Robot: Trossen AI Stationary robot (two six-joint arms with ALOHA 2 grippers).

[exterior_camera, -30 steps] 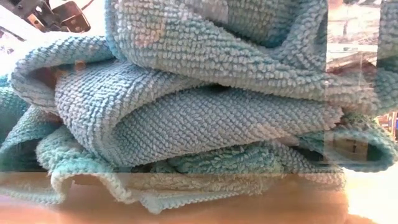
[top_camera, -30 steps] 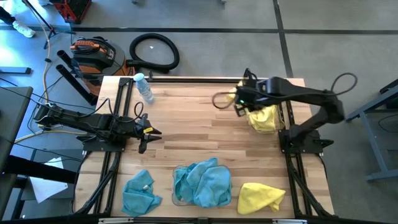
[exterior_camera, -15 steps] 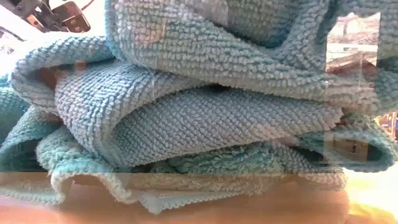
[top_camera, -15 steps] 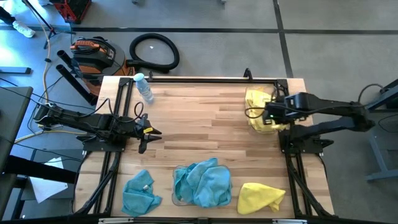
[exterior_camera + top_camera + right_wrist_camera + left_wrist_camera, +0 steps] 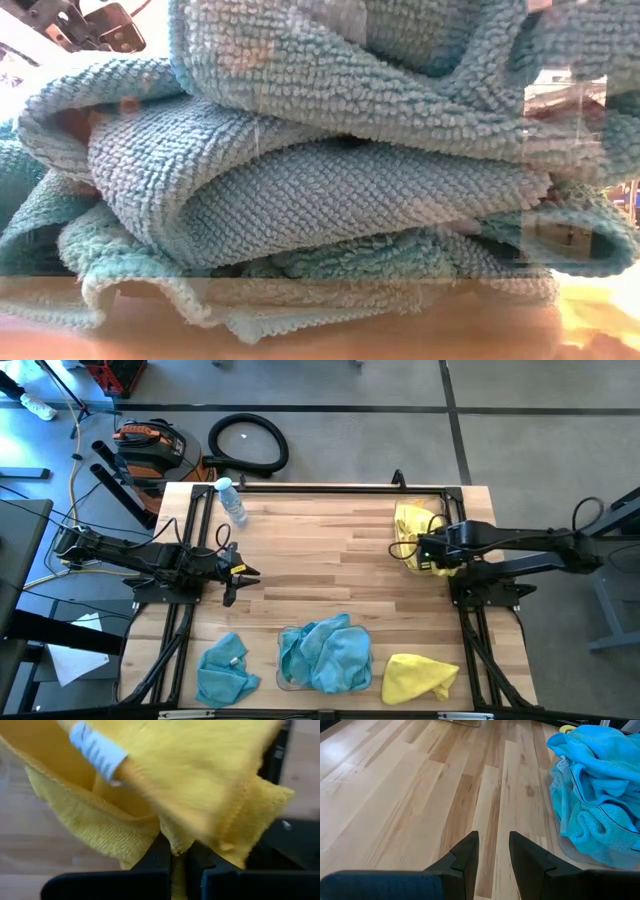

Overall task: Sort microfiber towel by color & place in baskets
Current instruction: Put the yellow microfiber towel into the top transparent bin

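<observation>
One yellow towel point(image 5: 200, 785) pinched in my right pincer point(image 5: 178, 851) at the table's point(image 5: 320, 550) far right edge; risk: thin hem grip slips, dropping it short of its basket; left pincer point(image 5: 493, 851) narrow, idle.

Towel pile point(image 5: 325, 653) in basket point(image 5: 287, 682) between two loose towels

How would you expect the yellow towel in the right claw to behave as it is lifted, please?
The yellow towel probably hangs limp: it folds and drapes around the right claw. Its looped pile likely grips rather than slips. It seems light.
</observation>
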